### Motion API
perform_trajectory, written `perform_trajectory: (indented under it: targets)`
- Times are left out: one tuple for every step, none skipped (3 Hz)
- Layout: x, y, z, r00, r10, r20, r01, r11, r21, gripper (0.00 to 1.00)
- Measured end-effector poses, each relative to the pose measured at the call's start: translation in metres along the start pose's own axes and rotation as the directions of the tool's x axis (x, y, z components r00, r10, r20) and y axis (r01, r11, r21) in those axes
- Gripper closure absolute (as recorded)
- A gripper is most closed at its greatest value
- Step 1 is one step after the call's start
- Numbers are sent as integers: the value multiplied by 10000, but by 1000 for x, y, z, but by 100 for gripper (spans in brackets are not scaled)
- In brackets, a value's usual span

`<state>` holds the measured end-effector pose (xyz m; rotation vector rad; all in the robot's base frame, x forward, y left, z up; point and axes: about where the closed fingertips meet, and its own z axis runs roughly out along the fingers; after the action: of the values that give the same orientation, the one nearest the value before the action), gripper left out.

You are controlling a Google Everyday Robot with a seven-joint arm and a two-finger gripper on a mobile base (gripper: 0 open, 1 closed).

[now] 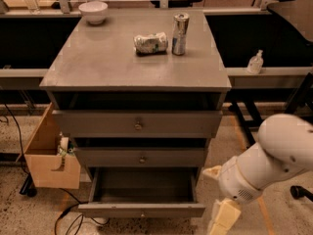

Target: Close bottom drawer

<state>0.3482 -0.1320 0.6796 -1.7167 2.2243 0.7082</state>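
Note:
The bottom drawer (142, 210) of the grey cabinet is pulled out, its thin grey front low in the view and its empty inside showing. A tiny knob sits at the centre of the front. The two drawers above it, the middle drawer (142, 157) and the top drawer (138, 124), are pushed in. My gripper (221, 220) hangs at the end of the white arm (274, 155), low at the right, just beside the right end of the bottom drawer's front. Its cream fingers run off the bottom edge of the view.
On the cabinet top (98, 58) stand a white bowl (93, 11), a crushed can (150, 42) lying down and an upright can (180, 27). A cardboard box (49, 153) hangs at the cabinet's left side. Cables lie on the floor at the left. A sanitiser bottle (255, 61) stands on the right ledge.

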Motion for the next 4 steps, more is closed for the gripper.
perform_trajectory:
  targets:
    - [14, 6, 57, 9980, 395, 490, -359, 9967, -724, 0]
    - [14, 6, 57, 9980, 395, 490, -359, 9967, -724, 0]
    - [35, -3, 98, 9978, 627, 207, -602, 9925, -1061, 0]
    - [71, -18, 161, 9943, 1013, 335, -965, 9878, -1223, 0]
